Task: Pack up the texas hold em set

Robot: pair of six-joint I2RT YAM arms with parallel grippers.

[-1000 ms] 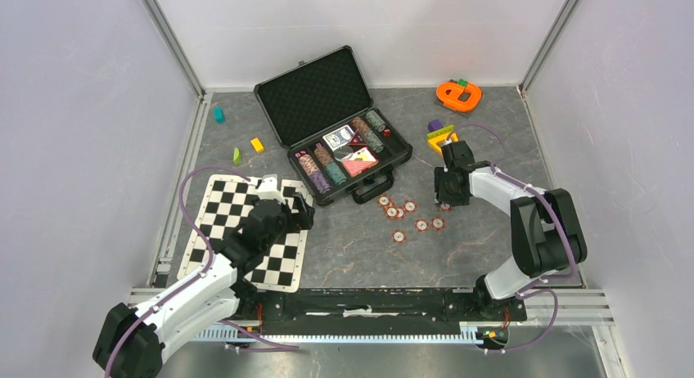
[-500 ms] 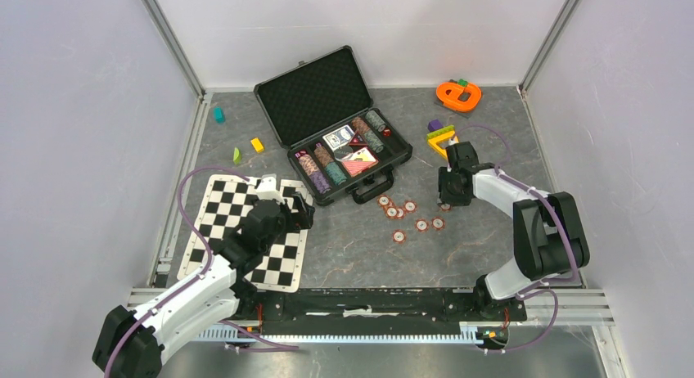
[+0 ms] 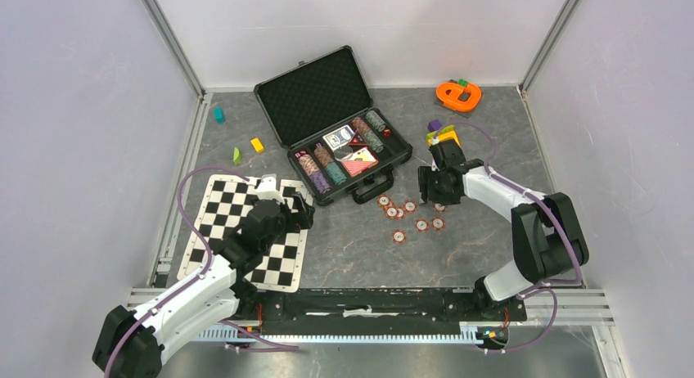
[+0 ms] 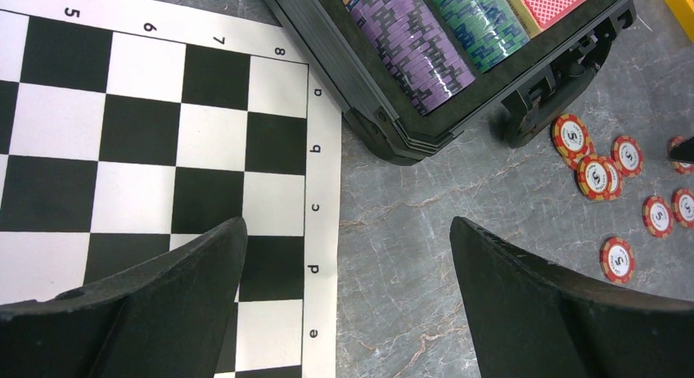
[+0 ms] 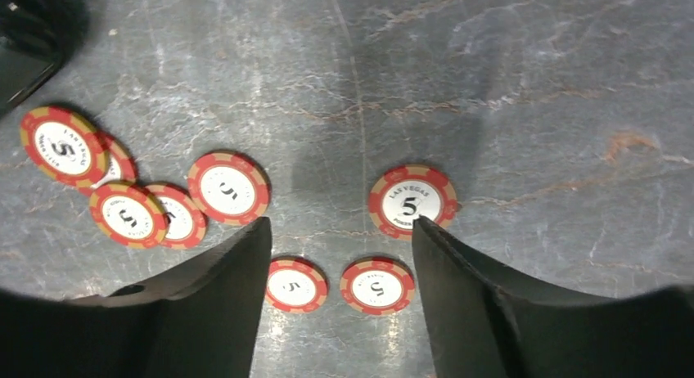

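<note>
The black briefcase (image 3: 315, 96) lies open at the back middle, with coloured chip stacks (image 3: 323, 169) and card decks (image 3: 360, 159) in its tray. Several red-white poker chips (image 3: 409, 214) lie loose on the table in front of it. My right gripper (image 3: 434, 196) hovers open over their right end. In the right wrist view it (image 5: 340, 222) holds nothing. One chip (image 5: 411, 201) lies at its right fingertip and two chips (image 5: 335, 285) lie between the fingers. My left gripper (image 3: 301, 210) (image 4: 348, 227) stands wide open over the mat's right edge, near the briefcase's corner (image 4: 385, 141).
A black-white checkered mat (image 3: 237, 231) (image 4: 123, 132) lies at the front left. An orange toy (image 3: 458, 94) sits at the back right, and a yellow and purple toy (image 3: 440, 132) is just behind my right wrist. Small teal (image 3: 219, 114), yellow (image 3: 257, 144) and green (image 3: 236, 155) blocks lie at the back left.
My right gripper has moved slightly left over the right end of the loose chips. Its jaws narrowed and then widened. The left arm has not moved.
</note>
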